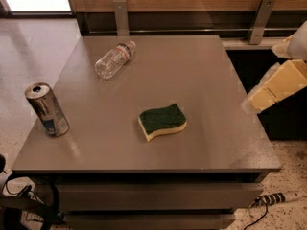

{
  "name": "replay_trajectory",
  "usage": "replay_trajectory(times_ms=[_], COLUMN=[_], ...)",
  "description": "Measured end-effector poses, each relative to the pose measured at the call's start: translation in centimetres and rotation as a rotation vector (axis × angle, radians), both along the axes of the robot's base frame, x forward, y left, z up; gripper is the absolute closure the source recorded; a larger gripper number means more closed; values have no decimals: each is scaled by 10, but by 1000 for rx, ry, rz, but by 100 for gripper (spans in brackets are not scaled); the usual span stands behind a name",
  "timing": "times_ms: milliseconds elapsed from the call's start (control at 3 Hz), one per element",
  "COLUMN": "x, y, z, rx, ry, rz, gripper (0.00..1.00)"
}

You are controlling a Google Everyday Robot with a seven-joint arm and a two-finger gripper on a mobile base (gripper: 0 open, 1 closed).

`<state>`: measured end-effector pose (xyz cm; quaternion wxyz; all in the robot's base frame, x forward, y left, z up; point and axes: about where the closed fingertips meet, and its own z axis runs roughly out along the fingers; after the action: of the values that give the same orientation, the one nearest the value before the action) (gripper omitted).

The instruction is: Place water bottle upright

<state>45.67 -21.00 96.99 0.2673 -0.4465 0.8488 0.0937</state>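
The water bottle [114,60] lies on its side at the far left of the grey table [192,71], with its white cap pointing toward the back wall. It is clear and ribbed, with a white-and-red label band. My gripper [276,87] shows as a cream-coloured piece at the right edge of the view, just off the table's right side. It is far from the bottle and holds nothing that I can see.
A silver-and-blue drink can [46,110] stands upright near the table's front left corner. A green-and-yellow sponge [162,121] lies near the middle front. A wooden wall with metal brackets [121,16] runs behind the table. Cables [268,200] lie on the floor at the front.
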Motion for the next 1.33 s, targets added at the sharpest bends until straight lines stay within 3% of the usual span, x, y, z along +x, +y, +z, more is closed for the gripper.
replay_trajectory(times_ms=[667, 1000, 1333], x=[17, 45, 73], y=[41, 45, 43], z=[2, 16, 34], rx=[414, 520, 545], ry=[-26, -72, -99], rz=[-309, -446, -513], gripper=[0, 0, 0])
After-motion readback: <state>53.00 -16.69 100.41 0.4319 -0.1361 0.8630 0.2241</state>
